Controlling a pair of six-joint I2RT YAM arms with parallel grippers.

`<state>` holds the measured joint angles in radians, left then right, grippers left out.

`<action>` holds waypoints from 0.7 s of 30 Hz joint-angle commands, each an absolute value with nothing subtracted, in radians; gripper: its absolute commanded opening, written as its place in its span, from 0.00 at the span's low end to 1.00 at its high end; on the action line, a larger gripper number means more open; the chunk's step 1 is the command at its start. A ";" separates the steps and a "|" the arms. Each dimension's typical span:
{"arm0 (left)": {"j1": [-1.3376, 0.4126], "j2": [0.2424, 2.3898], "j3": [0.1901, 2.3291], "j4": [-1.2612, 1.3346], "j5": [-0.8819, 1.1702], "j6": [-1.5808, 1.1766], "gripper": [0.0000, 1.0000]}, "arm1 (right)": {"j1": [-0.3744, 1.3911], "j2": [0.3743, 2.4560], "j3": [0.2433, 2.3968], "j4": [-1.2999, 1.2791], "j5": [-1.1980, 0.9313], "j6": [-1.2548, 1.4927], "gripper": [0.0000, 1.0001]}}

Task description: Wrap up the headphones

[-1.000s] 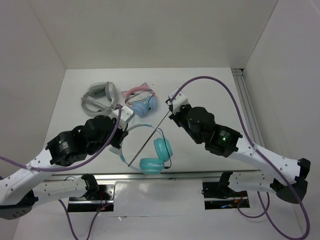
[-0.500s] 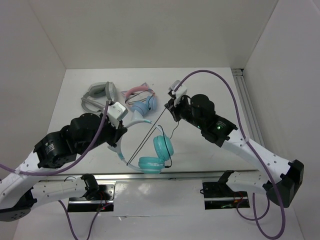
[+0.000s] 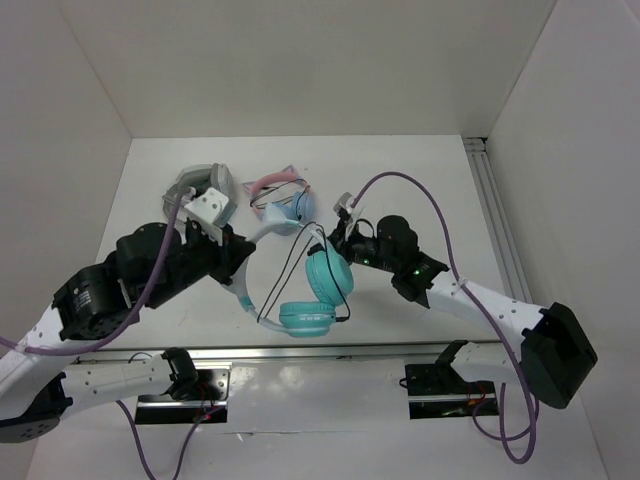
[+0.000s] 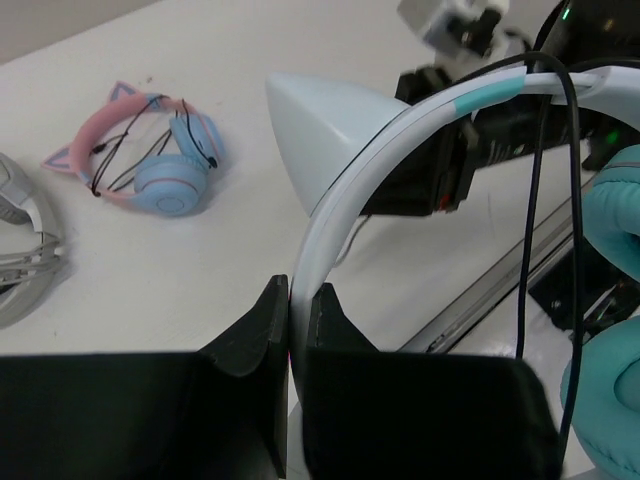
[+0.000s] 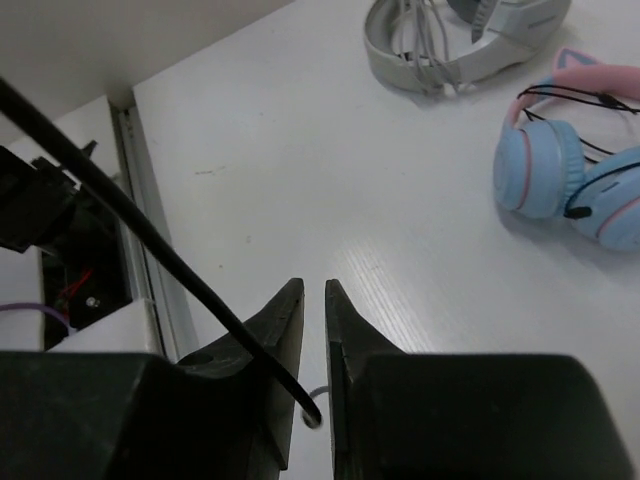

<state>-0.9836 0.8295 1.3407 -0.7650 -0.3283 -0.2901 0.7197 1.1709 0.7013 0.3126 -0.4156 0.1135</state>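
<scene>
The headphones have two teal ear cups point(image 3: 325, 276) near the front edge, and a pale cat-ear headband point(image 3: 262, 232) arches up to the left of them. My left gripper point(image 3: 243, 268) is shut on that headband point(image 4: 400, 130), which is pinched between its fingers point(image 4: 298, 310). The thin black cable point(image 3: 290, 262) hangs in slack loops over the band and the cups point(image 4: 610, 200). My right gripper point(image 3: 337, 237) sits just right of the band, its jaws a narrow gap apart point(image 5: 314, 300). The cable point(image 5: 150, 240) crosses its left finger and ends low in that gap.
Grey-white headphones point(image 3: 195, 190) and pink-band blue-cup headphones point(image 3: 280, 200) lie behind, at the back left of the table. An aluminium rail point(image 3: 495, 220) runs along the right side, and another rail point(image 3: 330, 350) runs along the front edge by the arm bases.
The left gripper lifted the headband higher. The cable, pulled taut by the right gripper before, now lies slack over the band. The right gripper dropped lower and its jaws parted slightly.
</scene>
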 commanded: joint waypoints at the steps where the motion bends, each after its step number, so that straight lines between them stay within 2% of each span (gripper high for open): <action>1: -0.988 0.830 1.437 -0.589 -0.362 -0.376 0.00 | 0.722 1.206 0.658 0.604 -0.502 0.222 0.22; 10: -0.988 0.890 1.518 -0.630 -0.508 -0.454 0.00 | 0.756 1.345 0.574 0.853 -0.477 0.311 0.22; 21: -0.988 0.910 1.560 -0.673 -0.621 -0.508 0.00 | 0.796 1.425 0.528 0.923 -0.456 0.321 0.22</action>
<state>-0.9844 0.9215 1.4990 -0.7612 -0.5598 -0.4377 0.7837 1.4181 0.5537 0.8219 -0.4679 0.3172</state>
